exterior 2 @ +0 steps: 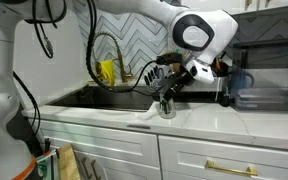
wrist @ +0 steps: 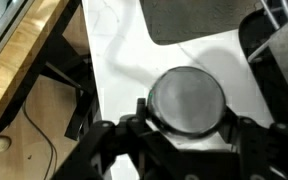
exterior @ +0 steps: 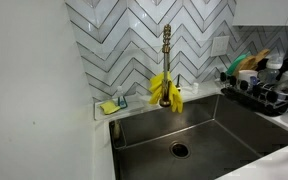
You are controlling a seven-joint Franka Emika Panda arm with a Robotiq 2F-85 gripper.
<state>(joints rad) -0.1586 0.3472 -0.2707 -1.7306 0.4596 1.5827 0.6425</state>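
Note:
My gripper reaches down over the white countertop to the right of the sink. Its fingers are closed on both sides of a small clear glass that stands upright on the counter. In the wrist view the round rim of the glass sits between the two black fingers, which touch its sides. The gripper and the glass are out of view in the exterior view that faces the sink.
A steel sink has a brass faucet draped with yellow gloves. A sponge holder stands at its left, a dish rack at its right. Dark items stand behind the glass.

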